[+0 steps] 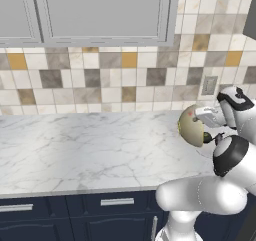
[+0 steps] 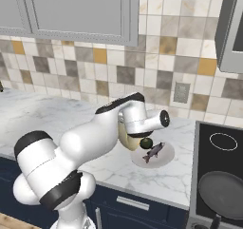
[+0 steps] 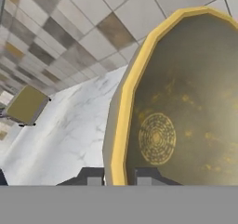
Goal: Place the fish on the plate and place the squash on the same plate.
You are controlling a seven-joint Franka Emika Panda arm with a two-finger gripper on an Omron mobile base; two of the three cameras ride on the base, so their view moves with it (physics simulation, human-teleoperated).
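Observation:
The white plate (image 2: 163, 160) lies on the marble counter next to the stove. On it rest the slim dark grey fish (image 2: 154, 150) and a small round dark green squash (image 2: 146, 143), side by side. My gripper (image 3: 118, 179) is shut on the yellow rim of a deep tan bowl (image 3: 186, 111), one finger on each side of the rim. The bowl (image 1: 191, 126) hangs tilted on its side above the counter, just left of the plate. In the right base view the bowl (image 2: 125, 138) is mostly hidden behind my forearm. The gripper (image 1: 205, 135) sits at the bowl's upper right edge.
A dark frying pan (image 2: 223, 192) sits on the black stove (image 2: 209, 142) to the right of the plate. A wall outlet (image 2: 181, 92) is on the tiled backsplash behind. The marble counter (image 1: 75, 150) stretches far to the left. Grey cabinets (image 1: 100, 10) hang above.

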